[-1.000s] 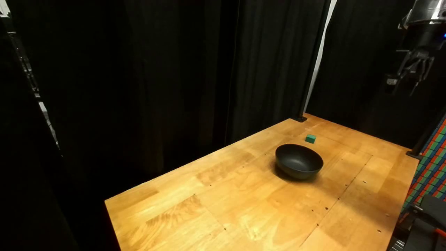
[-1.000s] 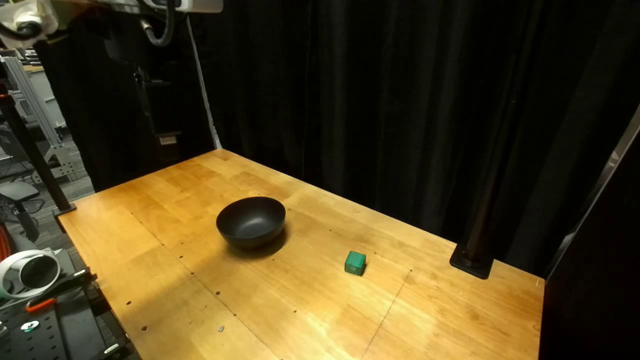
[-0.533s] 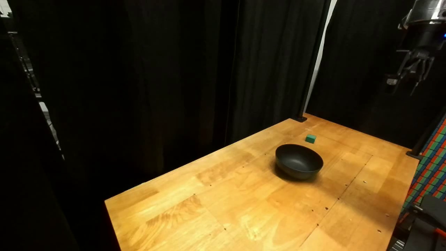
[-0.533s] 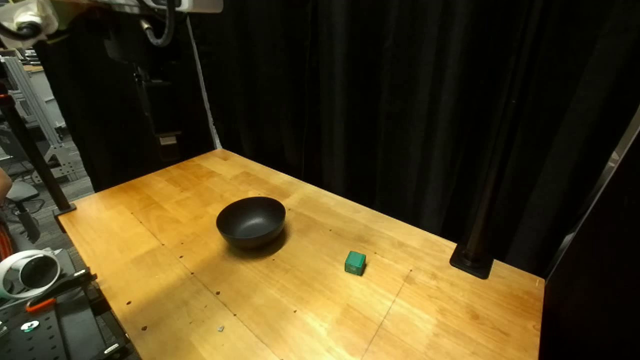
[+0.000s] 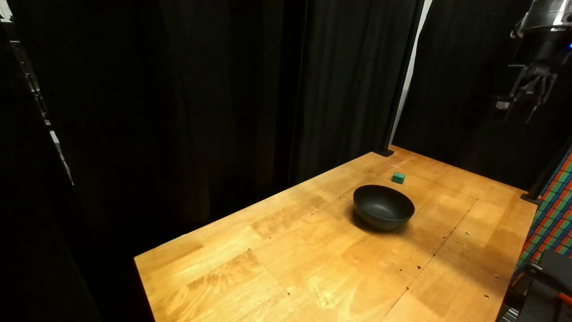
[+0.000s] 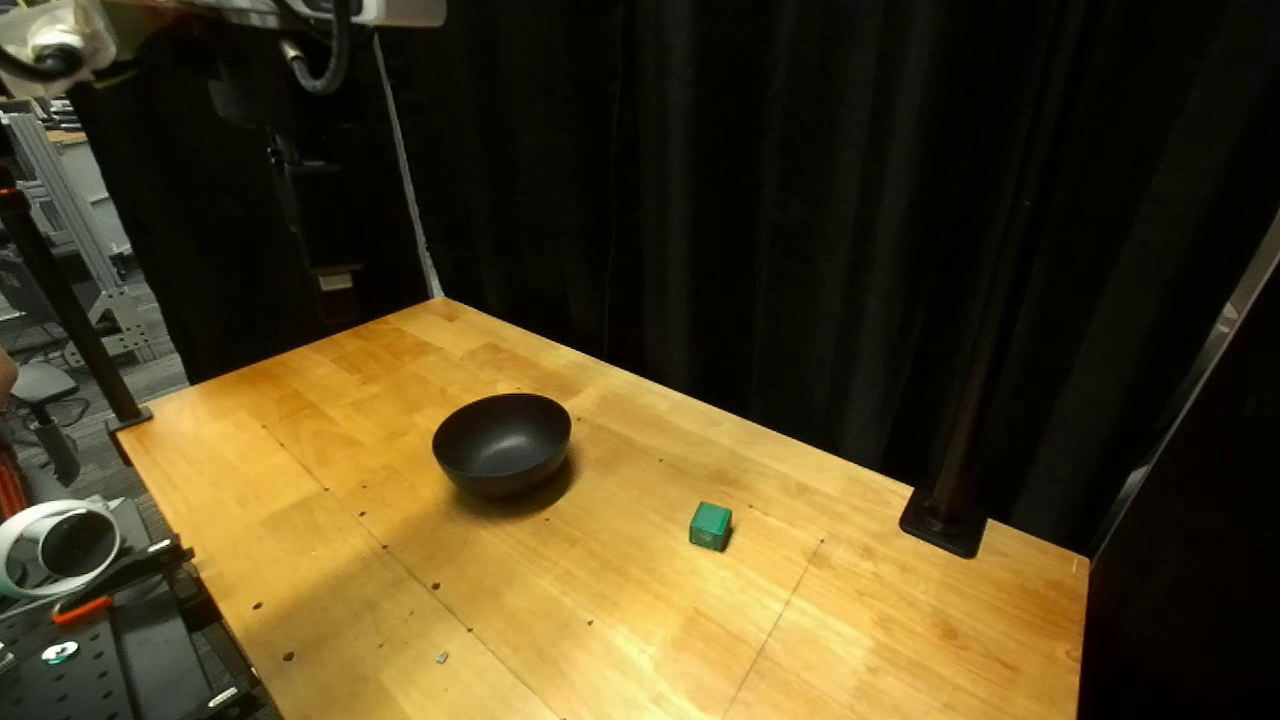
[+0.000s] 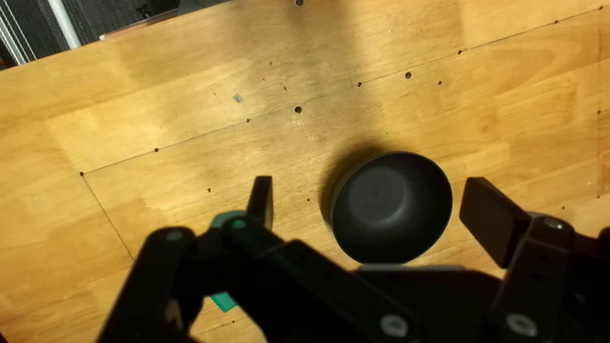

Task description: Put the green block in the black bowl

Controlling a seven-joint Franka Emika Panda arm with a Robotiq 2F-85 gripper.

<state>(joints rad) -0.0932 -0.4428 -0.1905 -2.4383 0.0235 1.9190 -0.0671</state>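
The green block (image 5: 398,178) is a small cube on the wooden table, also seen in an exterior view (image 6: 710,526). In the wrist view only a corner of the green block (image 7: 224,302) shows behind the gripper's linkage. The black bowl (image 5: 383,208) stands upright and empty on the table, apart from the block; it shows too in an exterior view (image 6: 503,445) and between the fingers in the wrist view (image 7: 393,207). My gripper (image 5: 518,118) is open and empty, high above the table. Its fingers (image 7: 376,205) are wide apart in the wrist view.
The wooden table (image 5: 313,250) has black curtains behind it. Black posts stand at the table's edge, one on a base plate (image 6: 943,522). A dark cart (image 6: 110,650) with a white ring-shaped item stands beside the table. A small grey chip (image 6: 441,657) lies on the table.
The arm, gripper, block and bowl have not visibly moved. A skin-coloured shape has come in at the far left edge of an exterior view.
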